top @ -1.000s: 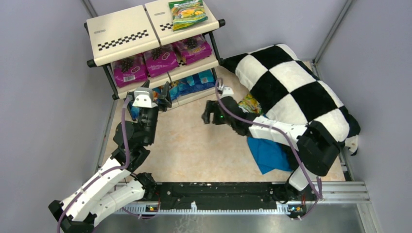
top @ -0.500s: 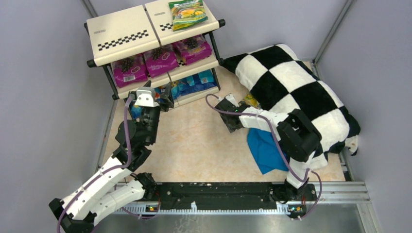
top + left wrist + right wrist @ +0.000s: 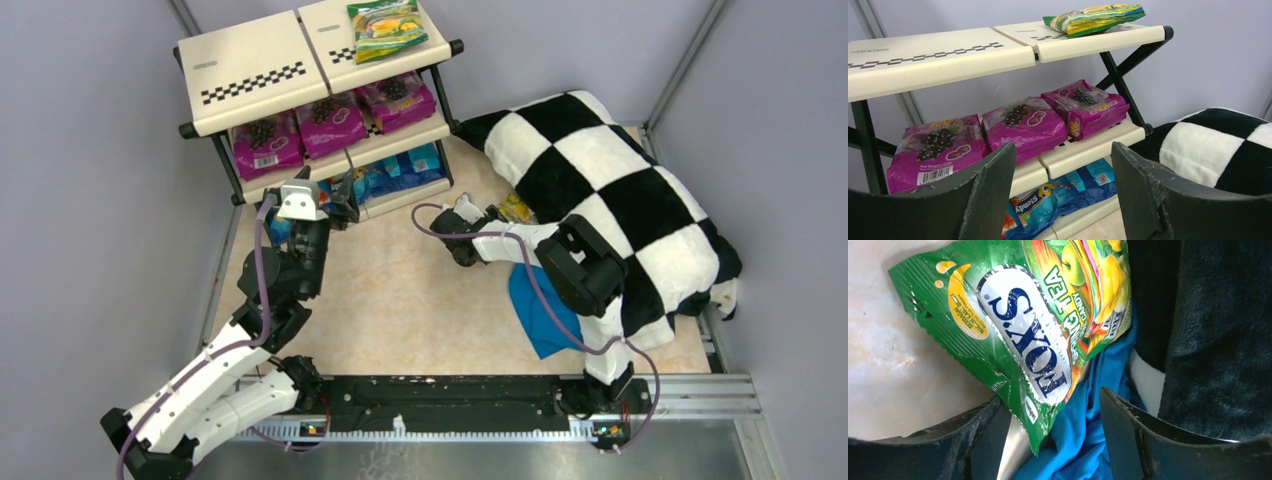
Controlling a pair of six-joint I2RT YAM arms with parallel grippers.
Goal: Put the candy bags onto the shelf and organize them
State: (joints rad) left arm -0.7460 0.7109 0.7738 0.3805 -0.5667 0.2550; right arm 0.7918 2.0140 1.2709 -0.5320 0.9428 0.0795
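Beige tabletop (image 3: pixel 400 300) between grey walls, with a cream three-tier shelf (image 3: pixel 250 70) on a black tubular frame at the back.
On the shelf's top tier a green-yellow candy bag (image 3: pixel 386 28) is laid, three magenta-purple bags (image 3: pixel 330 122) are lined along its middle tier, and blue bags (image 3: pixel 400 170) are set on its bottom tier. The left gripper (image 3: pixel 1063 150) is held wide apart and empty before the shelf's front. To the right of the shelf, the right gripper (image 3: pixel 1052 400) is spread, unclamped, around a corner of a loose green foil candy bag (image 3: pixel 1023 340) lying partly over a blue cloth (image 3: pixel 1083 440) beside a black-and-white checkered pillow (image 3: pixel 600 160).

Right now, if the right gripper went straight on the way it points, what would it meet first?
Probably the green candy bag: its lower corner sits between the fingers of the open right gripper, partly over the blue cloth.
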